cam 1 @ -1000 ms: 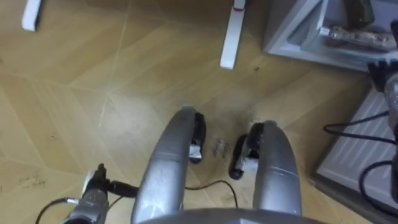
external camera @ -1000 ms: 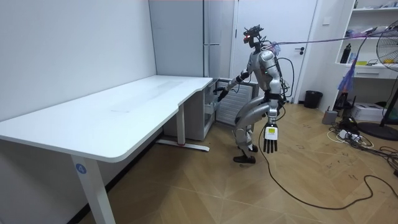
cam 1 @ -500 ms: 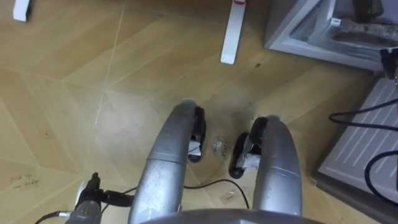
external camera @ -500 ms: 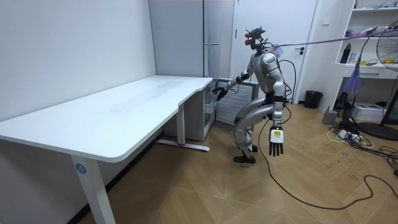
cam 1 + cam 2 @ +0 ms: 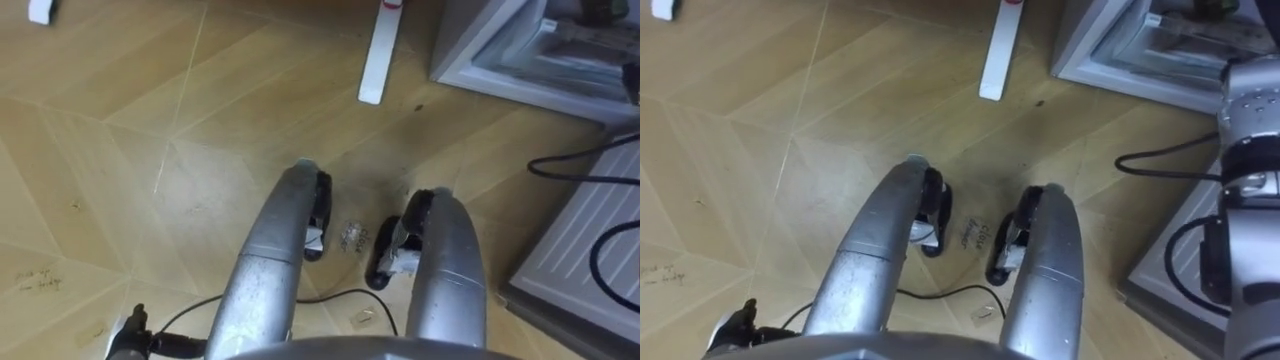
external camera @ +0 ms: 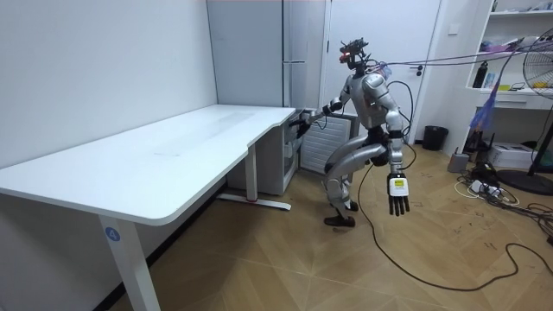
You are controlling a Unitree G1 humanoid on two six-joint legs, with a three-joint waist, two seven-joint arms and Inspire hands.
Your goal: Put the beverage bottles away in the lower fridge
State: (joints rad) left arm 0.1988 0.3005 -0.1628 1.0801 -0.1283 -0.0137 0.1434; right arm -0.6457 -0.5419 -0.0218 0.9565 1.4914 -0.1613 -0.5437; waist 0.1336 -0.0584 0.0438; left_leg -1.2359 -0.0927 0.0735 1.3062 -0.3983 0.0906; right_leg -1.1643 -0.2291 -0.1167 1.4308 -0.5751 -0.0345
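The left hand hangs empty, fingers straight, while the right hand reaches to the lower fridge just ahead, probably for its drawer; its grip, and where the drinks are, I cannot tell.

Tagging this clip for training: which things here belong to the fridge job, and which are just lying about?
Job: fridge, its open lower compartment, right hand reaching to it, left hand hanging open.
Lying about: desk, bin, fan.
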